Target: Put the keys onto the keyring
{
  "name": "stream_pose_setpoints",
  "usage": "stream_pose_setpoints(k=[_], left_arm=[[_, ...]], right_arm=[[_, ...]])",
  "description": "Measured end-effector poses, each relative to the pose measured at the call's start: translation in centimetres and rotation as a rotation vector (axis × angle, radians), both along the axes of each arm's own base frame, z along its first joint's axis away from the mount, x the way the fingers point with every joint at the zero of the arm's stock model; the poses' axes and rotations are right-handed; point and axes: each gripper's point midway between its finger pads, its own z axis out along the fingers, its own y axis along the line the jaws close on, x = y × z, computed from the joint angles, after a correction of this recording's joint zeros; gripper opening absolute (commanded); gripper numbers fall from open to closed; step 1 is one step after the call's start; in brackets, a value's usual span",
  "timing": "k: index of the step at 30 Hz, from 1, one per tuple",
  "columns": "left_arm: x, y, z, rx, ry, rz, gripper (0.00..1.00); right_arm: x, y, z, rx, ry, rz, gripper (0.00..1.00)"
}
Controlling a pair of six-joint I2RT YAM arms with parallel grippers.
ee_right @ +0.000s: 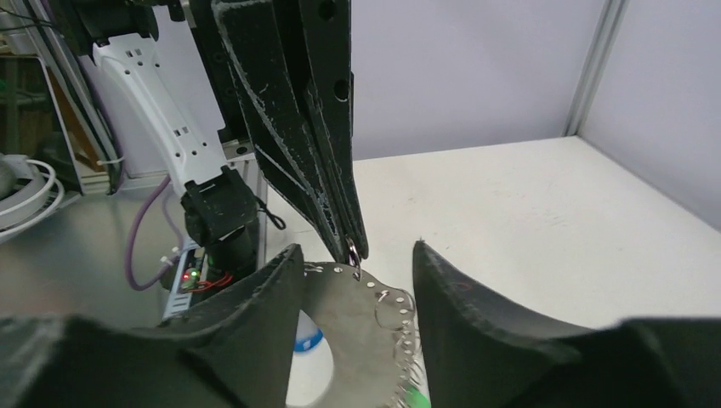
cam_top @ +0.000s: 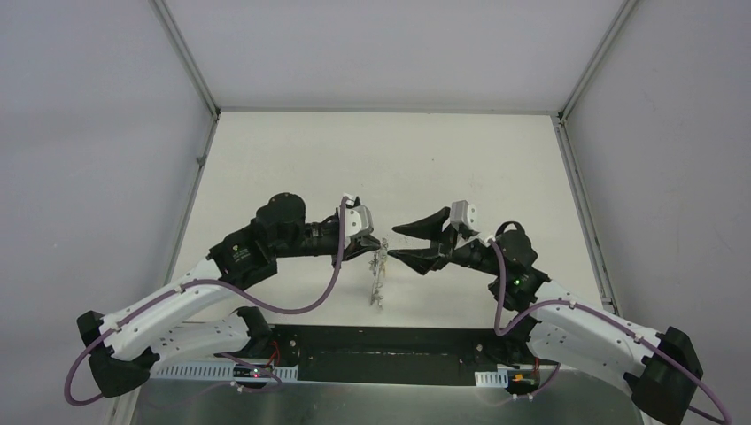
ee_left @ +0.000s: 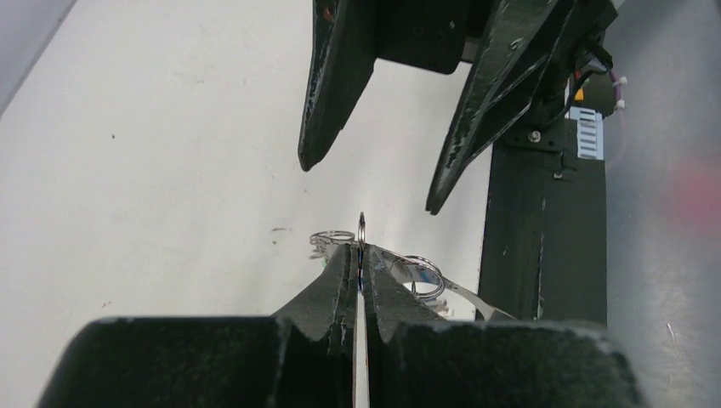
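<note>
The left gripper point(cam_top: 378, 242) has its fingers pressed together on the keyring point(cam_top: 378, 276), pinching it at a small loop on its top rim. The keyring hangs above the table point(cam_top: 292, 168), near the middle of the near edge, between the two arms. Just right of it, the right gripper point(cam_top: 400, 243) faces the left one with its fingers spread wide, either side of the keyring and apart from it. Low on the rim, blue and green bits show, probably the keys point(ee_right: 309, 339); they are too blurred to count.
</note>
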Motion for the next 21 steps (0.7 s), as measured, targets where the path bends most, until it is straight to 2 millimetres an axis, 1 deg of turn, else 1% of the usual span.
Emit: stream_pose_setpoints(k=[4,5,6,13,21], left_arm=[[0.1,0.5,-0.1,0.098,0.023,0.003,0.00],[0.1,0.6,-0.1,0.123,0.031,0.000,0.00],[0.0,0.6,0.0,0.148,0.035,-0.003,0.00],[0.3,1.5,0.3,0.326,0.089,-0.002,0.00],[0.7,3.0,1.6,0.495,0.156,0.044,0.00]], right_arm=[[-0.1,-0.2,0.6,0.015,-0.013,-0.004,0.56],[-0.1,-0.2,0.6,0.015,-0.012,-0.004,0.65],[-0.1,-0.2,0.5,0.014,-0.011,-0.004,0.66],[0.0,0.6,-0.1,-0.014,0.006,0.028,0.66],[0.2,1.9,-0.8,-0.032,0.039,0.067,0.62]])
